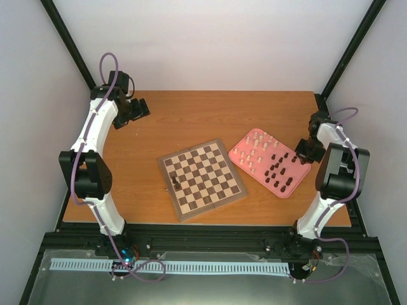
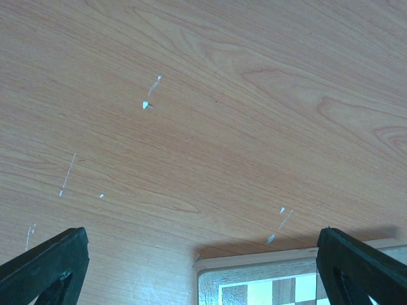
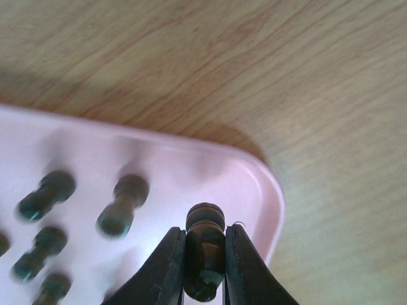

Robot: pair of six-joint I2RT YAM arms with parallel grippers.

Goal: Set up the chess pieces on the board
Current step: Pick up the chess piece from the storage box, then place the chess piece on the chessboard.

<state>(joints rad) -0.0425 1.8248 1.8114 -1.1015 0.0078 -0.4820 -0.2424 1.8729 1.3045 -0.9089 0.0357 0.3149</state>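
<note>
Hard to read, noted first: in the overhead view the chess pieces are too small for us to tell their types, and the right hand (image 1: 304,151) with its arm covers the right corner of the pink tray (image 1: 233,154), so the grip does not show there. The right wrist view is soft: the other dark pieces (image 3: 121,203) in the tray are blurred, and the lower end of the gripped one shows just inside the frame edge. The left wrist view catches only one corner of the board (image 2: 254,286); the rest is tabletop (image 2: 203,114) with a few pale scuffs. Right hand: fingers pressed tight on one dark piece (image 3: 205,244) by the tray's rounded corner; we cannot tell whether it touches the tray floor. Left hand (image 2: 202,267): fingers spread wide with nothing between them, over the far left of the tabletop, apart from the board. The board lies mid-tabletop, turned at an angle, light and dark brown checks inside a brown border, with two dark figures (image 1: 175,181) near its left edge. The tray sits just right of it, cream pieces (image 1: 256,149) on its far half, dark ones nearer.
</note>
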